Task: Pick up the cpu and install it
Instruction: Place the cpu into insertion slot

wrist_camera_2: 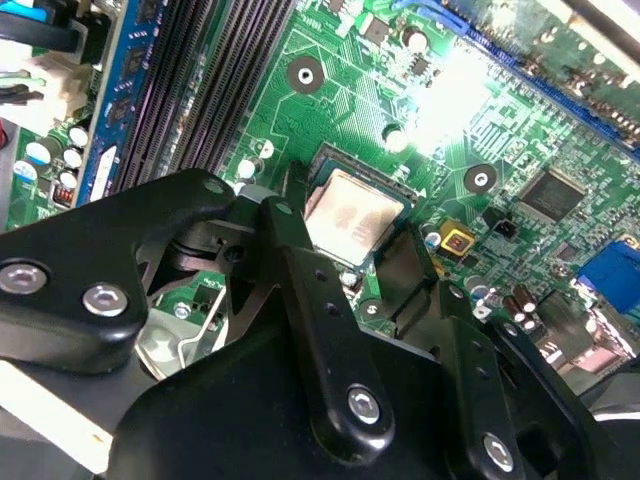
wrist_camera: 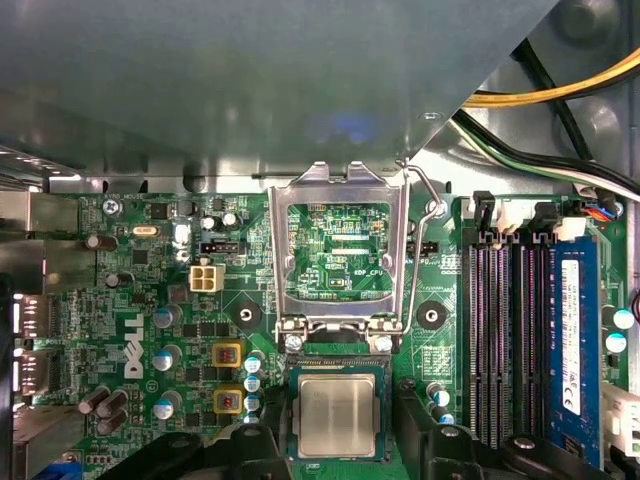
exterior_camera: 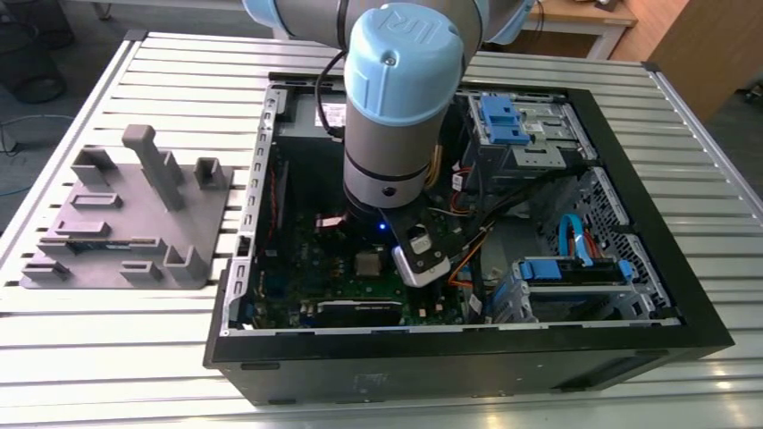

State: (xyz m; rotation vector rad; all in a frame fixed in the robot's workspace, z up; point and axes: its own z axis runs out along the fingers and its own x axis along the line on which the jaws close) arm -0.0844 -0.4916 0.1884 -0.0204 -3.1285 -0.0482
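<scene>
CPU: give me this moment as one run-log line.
cpu in socket | retention frame raised | gripper open, straddling cpu

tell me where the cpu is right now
The small square silver-topped cpu lies in the dark socket on the green motherboard, beside the raised metal retention frame in the first wrist view, with the black memory slots nearby.

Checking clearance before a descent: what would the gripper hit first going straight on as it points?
Probably the cpu, lying in the socket between the open gripper's fingers; depth is unclear.
</scene>
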